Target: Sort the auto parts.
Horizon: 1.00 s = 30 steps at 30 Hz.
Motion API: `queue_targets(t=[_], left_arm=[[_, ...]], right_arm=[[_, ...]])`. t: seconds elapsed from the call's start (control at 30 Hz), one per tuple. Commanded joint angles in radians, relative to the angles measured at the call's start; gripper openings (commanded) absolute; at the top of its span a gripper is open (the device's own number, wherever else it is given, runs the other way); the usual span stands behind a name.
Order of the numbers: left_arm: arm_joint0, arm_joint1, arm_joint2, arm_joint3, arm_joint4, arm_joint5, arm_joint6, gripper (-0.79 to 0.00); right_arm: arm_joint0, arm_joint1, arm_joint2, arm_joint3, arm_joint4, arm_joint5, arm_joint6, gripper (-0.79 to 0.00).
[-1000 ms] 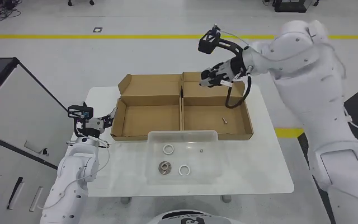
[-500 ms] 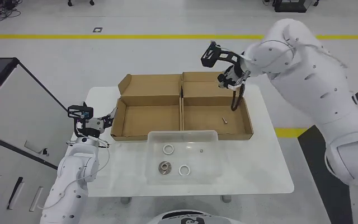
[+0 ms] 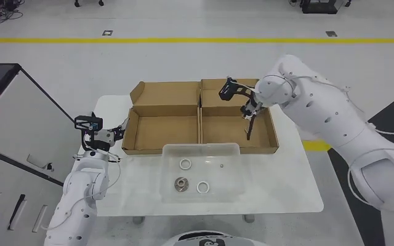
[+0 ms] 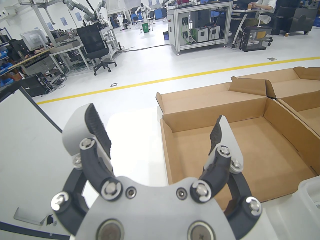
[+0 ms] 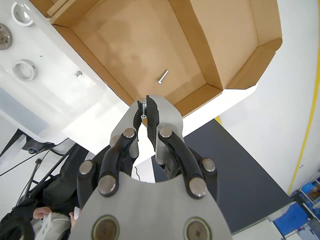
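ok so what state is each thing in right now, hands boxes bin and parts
left hand, open, holding nothing
right hand, shut on a bolt
left cardboard box, lid open
right cardboard box, lid open, loose bolt lying flat inside
clear bin, uncovered, two white rings, metal hub and small part lying inside

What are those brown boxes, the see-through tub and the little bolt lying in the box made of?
The brown boxes look like corrugated cardboard: matte tan, with creased, folded flaps. The see-through tub seems to be clear plastic, since you can see straight through its glossy, rounded walls. The bolt is apparently bare metal, silvery with a bright sheen.
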<state>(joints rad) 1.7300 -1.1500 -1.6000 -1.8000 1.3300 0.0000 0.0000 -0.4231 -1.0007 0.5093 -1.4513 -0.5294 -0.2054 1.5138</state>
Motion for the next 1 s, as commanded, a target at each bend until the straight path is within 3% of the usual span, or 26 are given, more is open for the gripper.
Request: queue_targets(t=[0.0, 0.37, 0.6, 0.97], left_arm=[[0.000, 0.000, 0.000, 0.000, 0.000, 0.000, 0.000, 0.000], [0.000, 0.000, 0.000, 0.000, 0.000, 0.000, 0.000, 0.000], [0.000, 0.000, 0.000, 0.000, 0.000, 0.000, 0.000, 0.000], [0.000, 0.000, 0.000, 0.000, 0.000, 0.000, 0.000, 0.000]], right_arm=[[-0.015, -0.003, -0.012, 0.007, -0.030, 0.024, -0.011, -0.785], [-0.053, -0.024, -0.054, 0.040, -0.160, 0.068, -0.055, -0.785], [-0.084, -0.030, -0.049, 0.056, -0.223, 0.048, -0.179, -0.785], [-0.129, -0.066, -0.086, 0.135, -0.255, 0.046, -0.199, -0.785]])
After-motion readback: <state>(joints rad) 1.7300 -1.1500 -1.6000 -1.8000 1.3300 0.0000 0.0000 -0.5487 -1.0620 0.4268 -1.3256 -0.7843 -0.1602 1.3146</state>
